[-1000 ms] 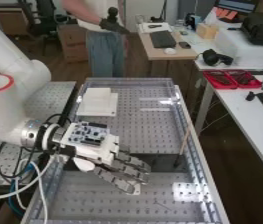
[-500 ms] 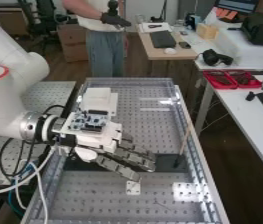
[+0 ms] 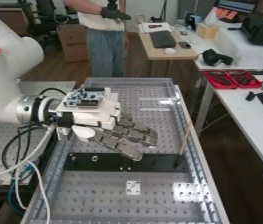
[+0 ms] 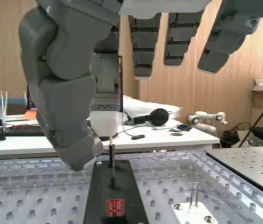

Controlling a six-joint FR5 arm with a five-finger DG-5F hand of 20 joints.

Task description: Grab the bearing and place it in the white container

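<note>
The hand (image 3: pixel 130 133) is hovering released, fingers bent, above the bench (image 3: pixel 88 196); a white plate (image 3: pixel 133 188) is lying between black plate (image 3: pixel 156 163) and near edge.

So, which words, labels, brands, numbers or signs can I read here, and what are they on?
No text can be read for certain.
Red patch on the black strip: its markings are too small to read.
Circuit board on the hand: any print is too small.
Orange notes by the screen: any writing is too small.
</note>
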